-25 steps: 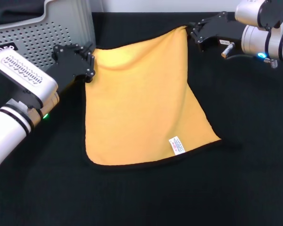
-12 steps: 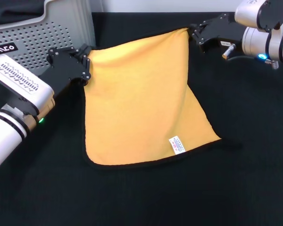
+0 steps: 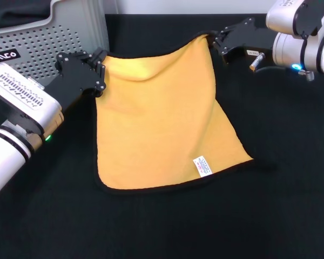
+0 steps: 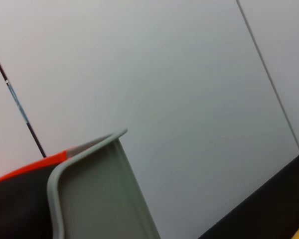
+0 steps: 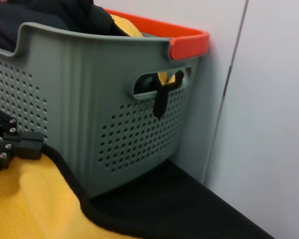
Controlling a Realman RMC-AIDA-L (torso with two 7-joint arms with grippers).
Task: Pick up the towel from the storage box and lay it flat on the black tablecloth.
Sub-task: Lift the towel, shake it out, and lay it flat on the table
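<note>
Black tablecloth (image 3: 270, 216) covers the whole desk. On it the towel (image 3: 162, 124) lies yellow face up, its near part flat and its long axis running from 12 to 6 o'clock, white tag (image 3: 202, 166) near the 5 o'clock corner. Its two far corners are raised: the left tool (image 3: 100, 73) is clamped on the 10 o'clock corner, the right tool (image 3: 215, 40) on the 1 o'clock corner. At 10 o'clock stands the storage box (image 3: 48, 38).
</note>
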